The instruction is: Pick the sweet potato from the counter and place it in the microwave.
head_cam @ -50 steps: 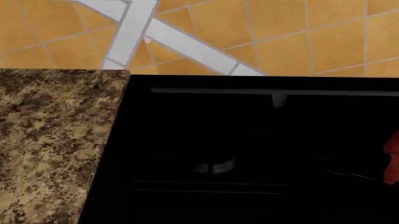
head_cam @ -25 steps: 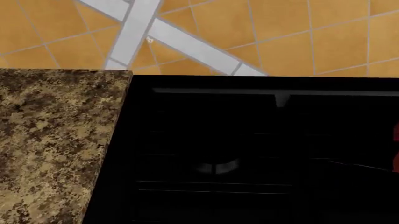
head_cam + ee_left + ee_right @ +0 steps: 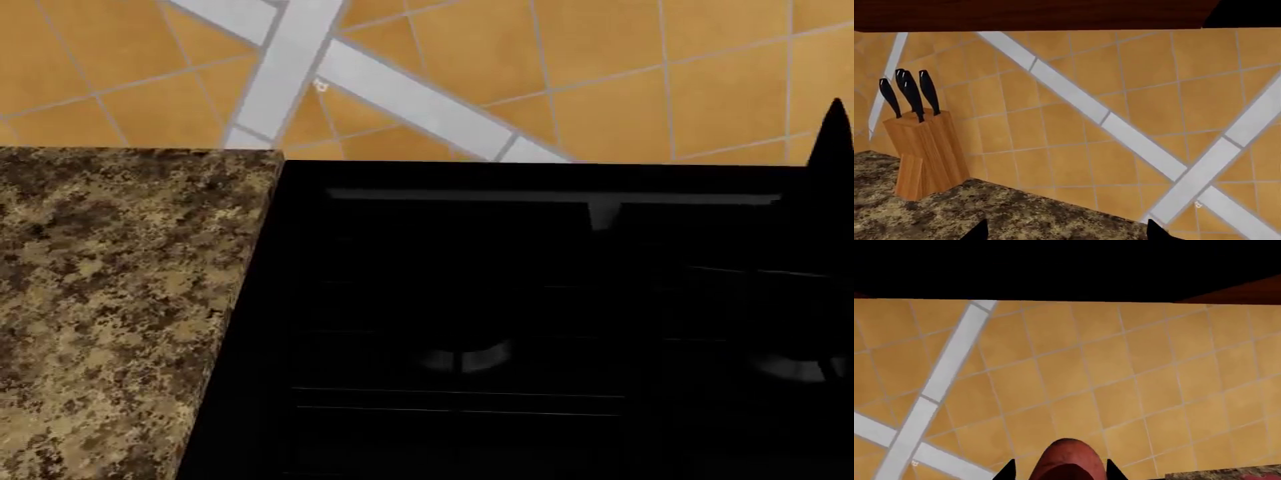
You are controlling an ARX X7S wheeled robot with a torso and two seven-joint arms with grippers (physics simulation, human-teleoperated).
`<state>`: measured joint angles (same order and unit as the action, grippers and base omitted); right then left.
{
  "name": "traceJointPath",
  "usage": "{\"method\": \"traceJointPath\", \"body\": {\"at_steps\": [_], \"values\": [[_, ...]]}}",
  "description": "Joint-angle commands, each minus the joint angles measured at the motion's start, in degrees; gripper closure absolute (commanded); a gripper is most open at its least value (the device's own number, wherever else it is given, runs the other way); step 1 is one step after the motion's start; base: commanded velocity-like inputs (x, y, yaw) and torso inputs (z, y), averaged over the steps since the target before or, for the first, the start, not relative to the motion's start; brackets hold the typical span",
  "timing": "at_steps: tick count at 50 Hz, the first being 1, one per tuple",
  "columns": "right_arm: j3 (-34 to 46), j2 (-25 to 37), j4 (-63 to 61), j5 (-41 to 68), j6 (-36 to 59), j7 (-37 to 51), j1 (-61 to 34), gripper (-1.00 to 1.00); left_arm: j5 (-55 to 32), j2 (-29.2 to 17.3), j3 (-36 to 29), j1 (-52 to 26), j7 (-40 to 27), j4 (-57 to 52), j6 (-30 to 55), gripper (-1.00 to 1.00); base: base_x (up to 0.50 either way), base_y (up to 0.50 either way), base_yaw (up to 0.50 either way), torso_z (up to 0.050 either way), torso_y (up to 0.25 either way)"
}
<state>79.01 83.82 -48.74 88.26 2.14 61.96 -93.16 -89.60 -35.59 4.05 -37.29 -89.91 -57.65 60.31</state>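
Note:
The sweet potato, dark red-maroon, sits between the two black fingertips of my right gripper, which is shut on it and held up in front of the orange tiled wall. In the head view only one black fingertip of that gripper shows at the right edge, and the potato is hidden there. My left gripper is open and empty above the speckled granite counter. The counter fills the left of the head view. I cannot make out the microwave in any view.
The black stovetop with burners lies right of the counter. A wooden knife block with black handles stands on the counter against the tiled wall. A dark cabinet underside hangs above. A sliver of counter shows to the right of the right gripper.
The red shape at the head view's right edge has gone from sight, and a black fingertip now shows higher up that edge. A second burner is uncovered at the lower right.

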Motion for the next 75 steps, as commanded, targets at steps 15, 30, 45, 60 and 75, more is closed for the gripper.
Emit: {"method": "traceJointPath", "body": {"at_steps": [15,30,45,60,75], "values": [[-9.6,-5.2,3.5,8.8,11.0,-2.1,-13.2,1.0,0.6,1.5,-0.4,-1.2,0.1,0.8,1.4,-1.0,0.0,0.0,0.0,0.0,0.0],[-12.7,-7.2,7.4,11.5,14.8,-3.0,-17.9,1.0,1.3,2.1,0.0,-0.8,0.5,0.7,1.9,-1.0,0.0,0.0,0.0,0.0,0.0],[-14.9,-13.9,15.5,12.8,20.9,-3.8,-23.9,1.0,2.1,2.2,0.0,0.1,1.2,0.7,2.0,-1.0,0.0,0.0,0.0,0.0,0.001],[-15.9,-23.2,28.7,13.3,28.0,-7.3,-31.3,1.0,2.5,2.5,-0.5,-0.7,1.1,1.3,2.2,-1.0,0.0,0.0,0.0,0.0,0.0],[-16.8,-28.7,35.8,11.3,32.0,-9.1,-35.9,1.0,4.8,3.4,-0.6,0.3,2.5,1.2,2.2,-1.0,0.0,0.0,0.0,0.0,0.0]]}}
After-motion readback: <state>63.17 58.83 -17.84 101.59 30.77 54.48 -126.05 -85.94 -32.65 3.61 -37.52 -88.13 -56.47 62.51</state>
